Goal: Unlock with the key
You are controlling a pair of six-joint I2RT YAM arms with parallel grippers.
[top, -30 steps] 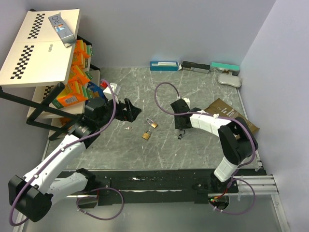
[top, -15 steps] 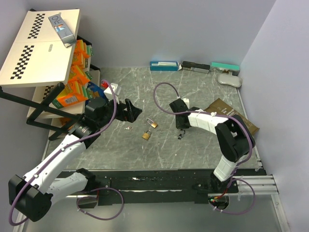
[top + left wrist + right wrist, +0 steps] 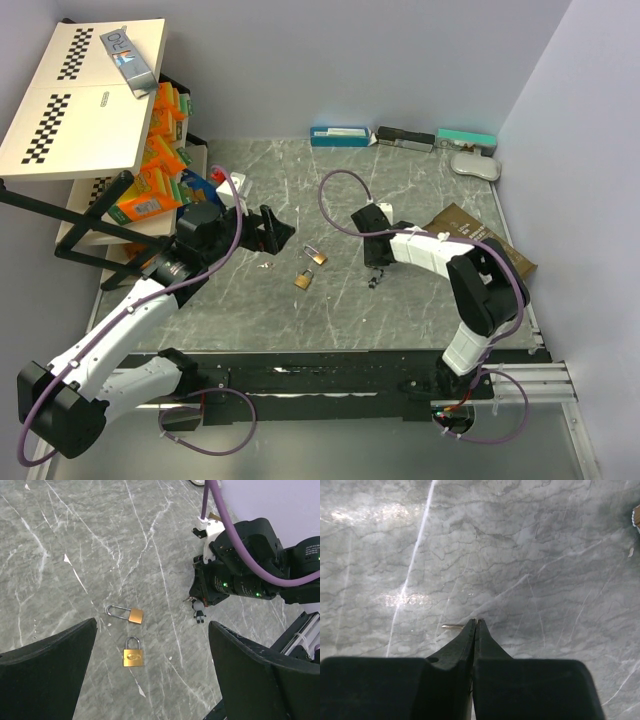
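Two brass padlocks lie mid-table: one on its side (image 3: 314, 255) (image 3: 125, 614), the other flat (image 3: 303, 280) (image 3: 133, 656). My right gripper (image 3: 373, 278) (image 3: 476, 621) points down at the table to their right, jaws shut tip to tip. A thin metal key blade (image 3: 452, 626) sticks out on the table beside its left fingertip. Whether the key is pinched does not show. My left gripper (image 3: 272, 230) (image 3: 152, 680) hangs wide open above and left of the padlocks, holding nothing.
A tilted shelf with orange packets (image 3: 160, 160) stands at the left. Flat boxes (image 3: 340, 135) (image 3: 405, 138) (image 3: 465, 138) line the back wall, near a white object (image 3: 475, 165). A brown packet (image 3: 470, 230) lies under the right arm.
My right gripper has stayed at the key's spot and its jaws have shut. The left arm and the padlocks have not moved.
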